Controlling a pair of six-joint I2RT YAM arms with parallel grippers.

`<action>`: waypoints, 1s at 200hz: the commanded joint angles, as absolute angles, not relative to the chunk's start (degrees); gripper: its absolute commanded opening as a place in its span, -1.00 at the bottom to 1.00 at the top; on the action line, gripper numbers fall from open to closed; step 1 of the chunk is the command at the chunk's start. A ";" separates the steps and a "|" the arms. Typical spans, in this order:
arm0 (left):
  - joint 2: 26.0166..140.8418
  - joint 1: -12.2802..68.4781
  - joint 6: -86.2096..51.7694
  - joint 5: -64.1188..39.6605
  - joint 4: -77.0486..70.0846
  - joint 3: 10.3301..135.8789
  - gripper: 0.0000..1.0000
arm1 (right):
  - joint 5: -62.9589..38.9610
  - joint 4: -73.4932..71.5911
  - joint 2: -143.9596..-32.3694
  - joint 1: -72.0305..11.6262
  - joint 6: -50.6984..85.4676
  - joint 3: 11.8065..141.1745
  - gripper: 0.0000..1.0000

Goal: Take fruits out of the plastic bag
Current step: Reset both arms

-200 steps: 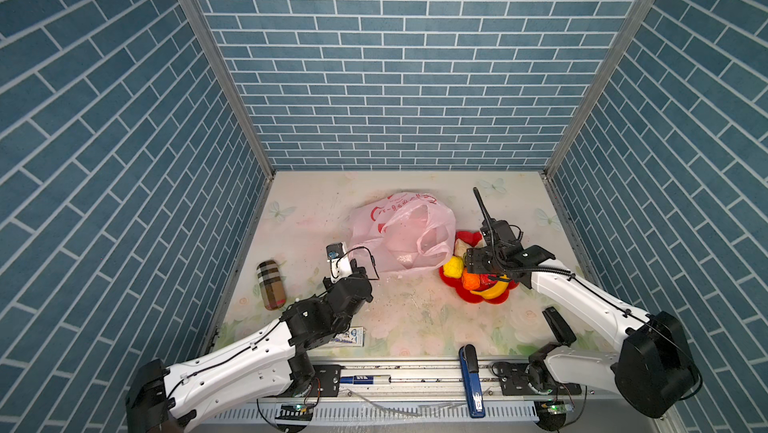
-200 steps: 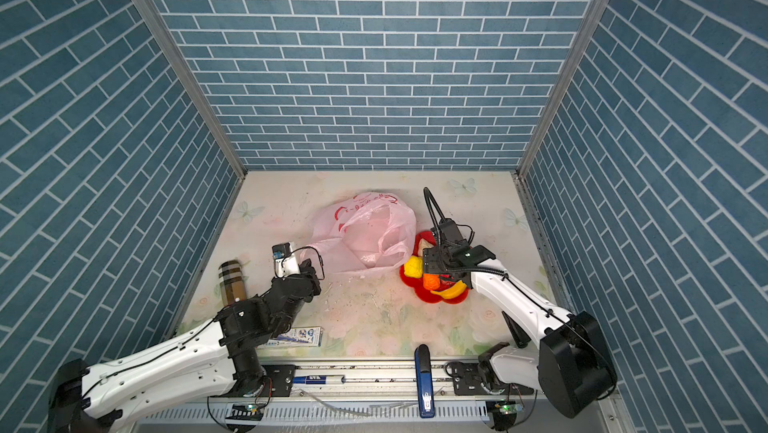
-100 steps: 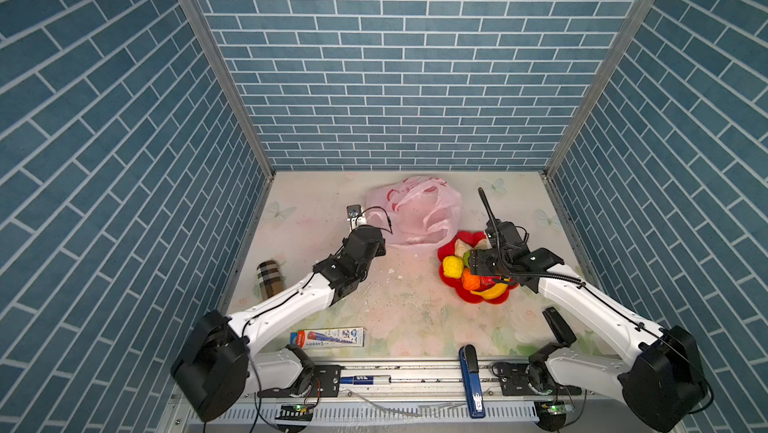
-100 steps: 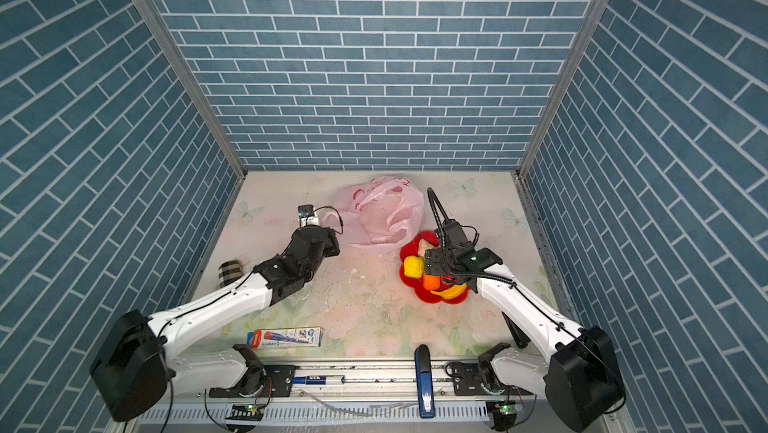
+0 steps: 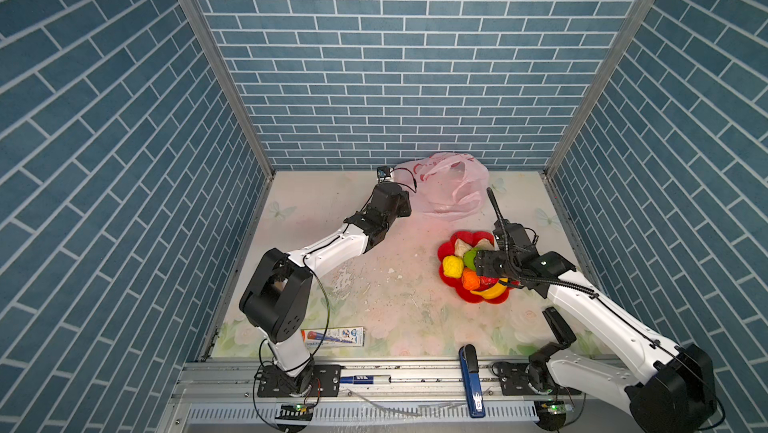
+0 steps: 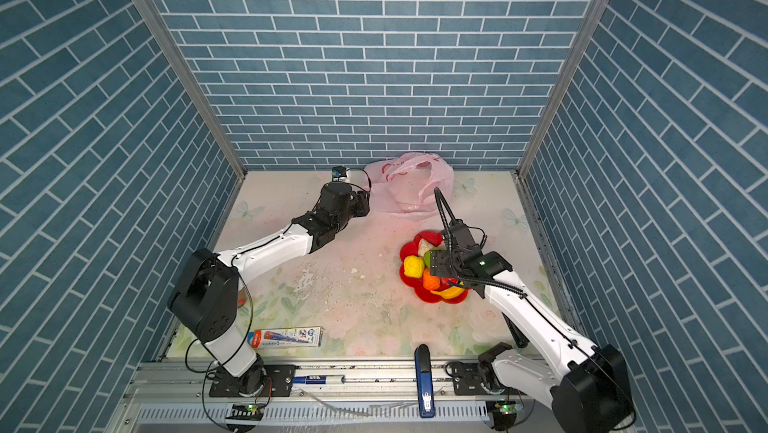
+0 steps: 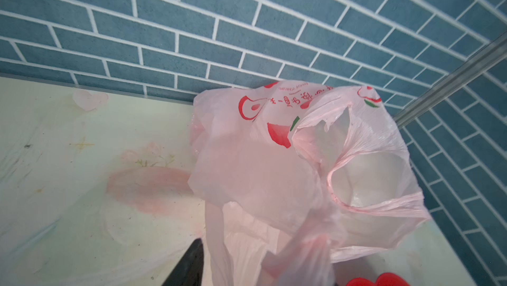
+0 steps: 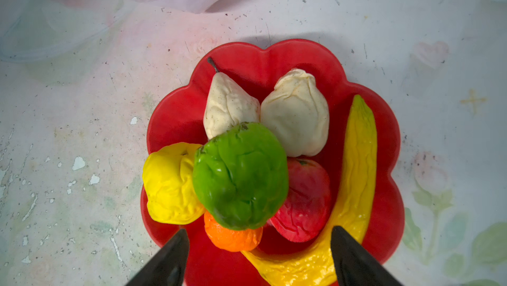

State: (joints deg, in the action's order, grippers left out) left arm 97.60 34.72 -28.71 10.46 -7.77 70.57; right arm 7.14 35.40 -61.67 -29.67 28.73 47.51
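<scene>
The fruits point(image 8: 241, 175) are sitting piled on the red plate point(image 8: 175, 111), the right gripper point(image 8: 259, 231) hovering over them with jaws spread, empty. The plastic bag point(image 7: 260, 175) is slumping on the counter point(image 5: 332, 202) by the back wall point(image 5: 395, 78), draping over the left gripper point(image 5: 403, 206); that is opening, not pinching it.

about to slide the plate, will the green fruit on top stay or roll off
Likely rolls: the green fruit sits atop the pile, propped on the yellow fruit, orange and red fruit, not the plate. Its dented skin suggests soft and light, so a jolt could shift it.
</scene>
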 commanded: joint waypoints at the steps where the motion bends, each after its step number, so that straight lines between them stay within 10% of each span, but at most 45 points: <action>1: 93.18 34.45 -27.65 9.80 -3.88 70.28 0.24 | 8.24 38.13 -59.60 -27.86 30.87 48.86 0.63; 61: 74.13 34.89 -29.42 11.99 2.73 57.92 0.40 | 5.71 41.48 -58.85 -17.25 30.76 50.10 0.41; 146: 51.46 36.39 -29.68 18.39 18.98 49.31 0.57 | 0.28 39.18 -62.96 1.73 28.64 45.14 -0.50; 200: 47.90 36.07 -25.43 29.57 27.30 47.57 0.99 | 1.90 27.62 -62.22 2.11 24.05 39.60 0.07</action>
State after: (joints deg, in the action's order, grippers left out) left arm 48.27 36.18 -27.79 21.85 21.04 49.36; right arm 1.45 34.54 -63.02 1.96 26.68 42.39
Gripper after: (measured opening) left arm 0.992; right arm 0.438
